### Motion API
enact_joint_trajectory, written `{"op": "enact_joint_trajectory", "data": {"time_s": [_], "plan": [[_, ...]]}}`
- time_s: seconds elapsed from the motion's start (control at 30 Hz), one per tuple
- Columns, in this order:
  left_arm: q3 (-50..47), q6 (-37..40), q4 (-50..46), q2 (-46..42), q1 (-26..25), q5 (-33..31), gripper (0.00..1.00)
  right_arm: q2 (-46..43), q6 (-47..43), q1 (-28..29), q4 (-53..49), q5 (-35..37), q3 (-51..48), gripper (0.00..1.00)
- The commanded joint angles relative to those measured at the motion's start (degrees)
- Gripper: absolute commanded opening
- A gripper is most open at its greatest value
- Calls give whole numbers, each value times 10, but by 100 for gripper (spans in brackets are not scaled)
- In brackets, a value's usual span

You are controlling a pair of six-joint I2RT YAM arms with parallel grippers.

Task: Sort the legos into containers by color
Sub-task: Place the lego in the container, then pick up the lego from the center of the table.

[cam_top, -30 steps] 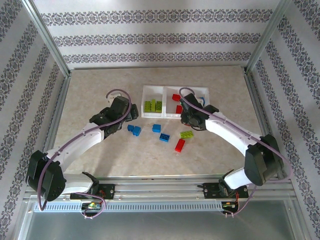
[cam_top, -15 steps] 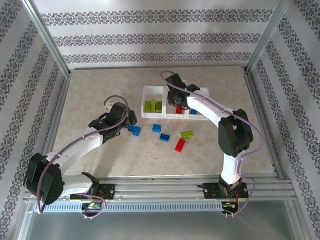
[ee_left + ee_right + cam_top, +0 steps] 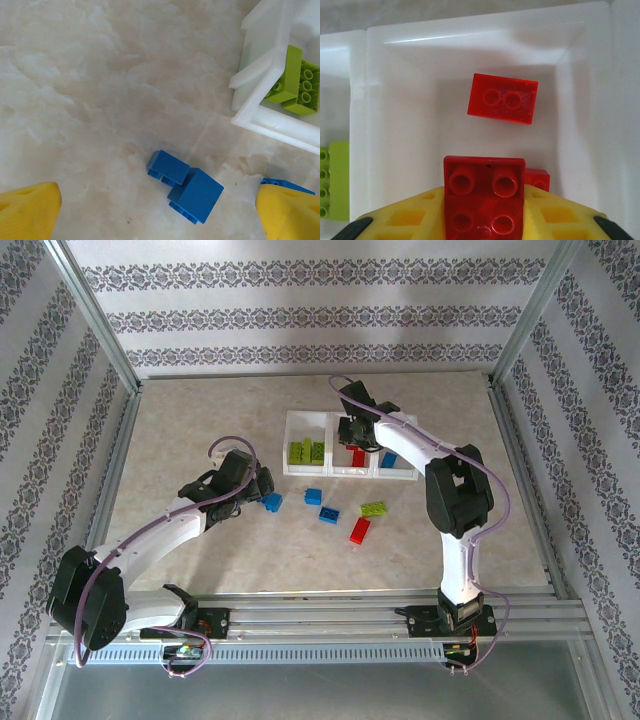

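From above: finds the right end effector [image 3: 355,435] stretched over the tray [image 3: 287,440], above its middle compartment, where red pieces lie. Puts the left end effector [image 3: 262,485] low over the counter [image 3: 180,430], left of the tray, at a pair of blue bricks [image 3: 270,502]. Leaves other loose legos [image 3: 360,530] scattered near the tray's near side.

Left wrist: shows yellow fingers [image 3: 30,210] spread wide, straddling the blue pair, gripping nothing. Looks lined up to close on one.

Right wrist: shows a red brick [image 3: 484,195] pinched between the fingers, directly over the red compartment, green bricks [image 3: 335,180] next door on the left. Suggests a colour-matched drop here.
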Motion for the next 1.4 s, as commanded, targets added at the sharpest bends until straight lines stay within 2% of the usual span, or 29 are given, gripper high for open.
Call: {"op": "enact_joint_trajectory", "data": {"time_s": [0.0, 0.1, 0.37, 0.73, 1.0, 1.17, 1.27, 1.37], "plan": [[-2, -11, 8, 3, 7, 3, 100, 14, -7, 4, -2, -9, 21, 42], [-2, -10, 7, 2, 6, 3, 100, 11, -9, 4, -5, -12, 24, 46], [-4, -11, 10, 5, 7, 5, 100, -29, -12, 12, -8, -8, 4, 47], [6, -10, 15, 48, 7, 35, 100, -157, 3, 45, 7, 19, -124, 54], [13, -11, 12, 72, 7, 45, 100, -227, 37, 100, -16, 44, -227, 60], [14, -12, 12, 79, 7, 47, 100, -240, 67, 152, -35, 54, -265, 72], [17, -11, 8, 84, 8, 48, 100, -228, 48, 184, -45, 60, -265, 78], [19, -9, 7, 86, 7, 48, 100, -204, 3, 199, -59, 44, -250, 77]]}}
